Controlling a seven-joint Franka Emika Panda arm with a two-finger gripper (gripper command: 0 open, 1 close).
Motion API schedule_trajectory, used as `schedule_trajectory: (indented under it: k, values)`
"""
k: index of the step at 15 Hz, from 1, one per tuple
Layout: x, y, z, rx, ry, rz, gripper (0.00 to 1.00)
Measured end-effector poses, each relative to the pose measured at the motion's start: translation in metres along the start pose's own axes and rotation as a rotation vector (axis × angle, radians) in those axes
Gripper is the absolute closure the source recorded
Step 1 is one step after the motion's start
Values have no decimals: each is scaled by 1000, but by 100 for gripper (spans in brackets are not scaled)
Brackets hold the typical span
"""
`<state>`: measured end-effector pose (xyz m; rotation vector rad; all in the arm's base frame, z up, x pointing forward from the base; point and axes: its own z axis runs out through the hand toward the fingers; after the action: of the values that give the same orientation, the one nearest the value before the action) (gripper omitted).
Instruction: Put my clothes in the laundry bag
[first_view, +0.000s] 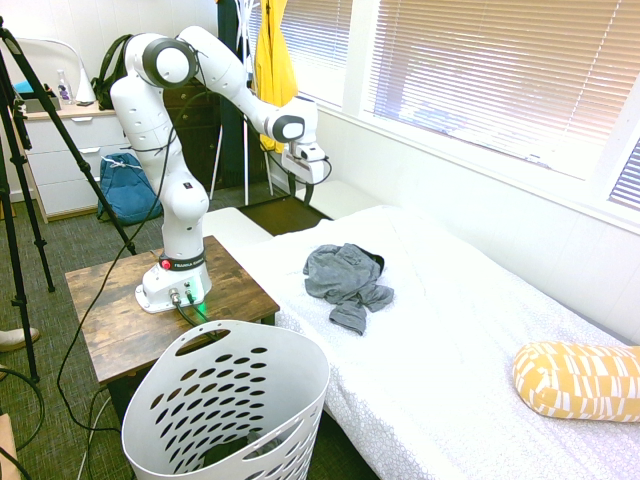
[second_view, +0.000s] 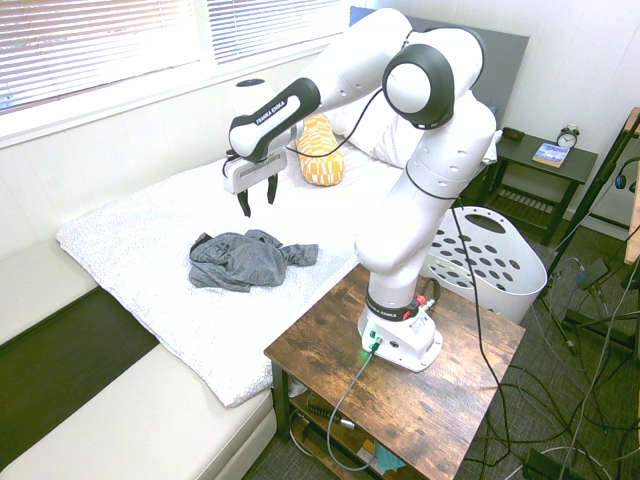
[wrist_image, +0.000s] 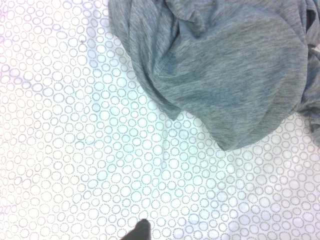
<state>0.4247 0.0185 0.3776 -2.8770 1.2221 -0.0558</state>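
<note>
The two dark fingers (second_view: 245, 203) hang spread apart with nothing between them, the gripper (second_view: 257, 197) pointing straight down over the bed (second_view: 150, 250). From the side with the table in front, the white arm (second_view: 330, 85) reaches across from about three o'clock, and the gripper sits in the air above the bedcover, apart from everything.

Just below it, toward six o'clock in that view, lie the clothes (second_view: 245, 260), a crumpled grey bundle resting on the white cover, not touched by the fingers. Up close from the wrist, the grey fabric (wrist_image: 220, 70) fills one corner over the cover's pattern of small dotted rings.

Further out, the laundry bag (second_view: 490, 260), a white perforated basket, stands on the floor beyond the wooden table (second_view: 440, 400), at about four o'clock from the clothes and well apart from them. A yellow patterned pillow (second_view: 322, 150) lies at the far end of the bed, near one o'clock from the gripper
</note>
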Motion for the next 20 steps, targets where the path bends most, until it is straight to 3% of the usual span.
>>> schedule_trajectory:
  k: [8, 16, 20]
  values:
    - [35, -33, 18, 0, 62, -29, 0]
    - [122, -121, 163, -56, 65, -83, 0]
    - [138, -157, 243, -82, 60, -127, 0]
